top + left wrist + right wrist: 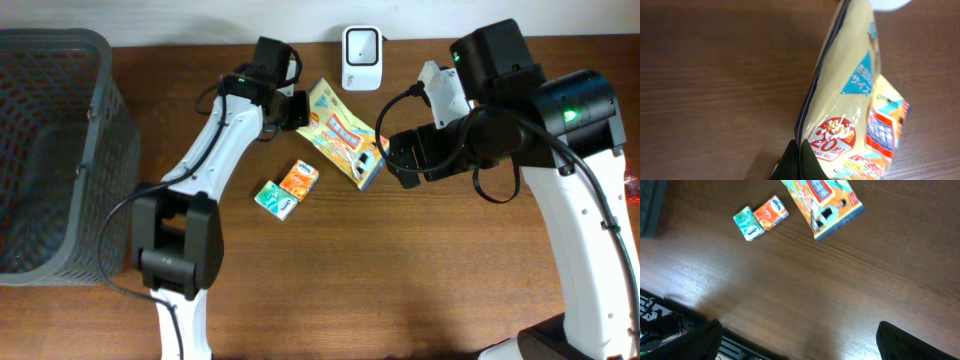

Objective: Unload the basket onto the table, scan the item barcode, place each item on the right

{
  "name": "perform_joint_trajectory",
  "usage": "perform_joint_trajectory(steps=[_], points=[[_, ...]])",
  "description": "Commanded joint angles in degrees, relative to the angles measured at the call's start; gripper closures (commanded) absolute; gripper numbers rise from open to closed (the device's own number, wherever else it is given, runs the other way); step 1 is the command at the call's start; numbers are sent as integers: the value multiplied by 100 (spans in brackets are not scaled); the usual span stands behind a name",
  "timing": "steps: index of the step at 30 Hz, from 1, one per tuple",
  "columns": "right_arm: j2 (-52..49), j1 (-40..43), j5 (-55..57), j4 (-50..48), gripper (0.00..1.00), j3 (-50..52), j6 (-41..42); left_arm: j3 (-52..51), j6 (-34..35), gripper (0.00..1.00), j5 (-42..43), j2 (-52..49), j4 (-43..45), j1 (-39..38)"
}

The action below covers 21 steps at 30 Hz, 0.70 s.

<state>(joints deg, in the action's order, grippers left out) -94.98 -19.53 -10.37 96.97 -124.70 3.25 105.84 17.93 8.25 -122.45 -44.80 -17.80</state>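
Left tool (292, 108) is clamped shut on the seam edge of the yellow glossy plastic snack bag (338, 128). The grip is only a thin pinch at one corner (799, 159). The bag sits mid-counter, just in front of the white upright barcode scanner (361, 58), printed face up. It looks raised at the gripped end, can't confirm.

Right tool (388, 152) is wide open and holding nothing, well above the bag's far end.

Risks as I see them:
- Slip: slick film plus an edge-only pinch. A fast swing toward the scanner could pull the seam out.
- Sag: the bag is floppy and the free end hangs unsupported. It may fold and hide or distort the code.
- Wrong face: no barcode is visible in any view, so it's probably on the underside. Without a flip there's no read.
- Glare: shiny film may blind the scanner if presented square-on.
- Collision: the right tool's fingers could snag the bag corner, and the scanner is close enough to get knocked.
- The small green box (272, 198) and small orange box (299, 178) sit just below the bag on the brown wooden counter (400, 280). A low sweep could drag them.
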Motion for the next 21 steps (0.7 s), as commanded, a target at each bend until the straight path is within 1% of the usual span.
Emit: perform_joint_trajectory(steps=[1,5,7,9,11,14,18,21], points=[[59,7,50,35,2,-44,46,-2,-203,100,-509,612,-72,28],[61,7,50,35,2,-44,46,-2,-387,100,-573,986,-98,-68],[59,7,50,35,2,-44,46,-2,-485,100,-1187,1176,-197,-308],[59,7,50,35,2,-44,46,-2,-686,100,-2122,1235,-321,-608],[59,7,50,33,2,-44,46,-4,-852,100,-2822,1231,-444,-922],[59,7,50,35,2,-44,46,-4,-861,100,-3751,1147,-544,-1517],[59,7,50,35,2,-44,46,-4,-817,100,-4527,922,-535,-2070],[59,4,50,33,2,-44,46,-4,-817,100,-4725,824,-590,-2221]])
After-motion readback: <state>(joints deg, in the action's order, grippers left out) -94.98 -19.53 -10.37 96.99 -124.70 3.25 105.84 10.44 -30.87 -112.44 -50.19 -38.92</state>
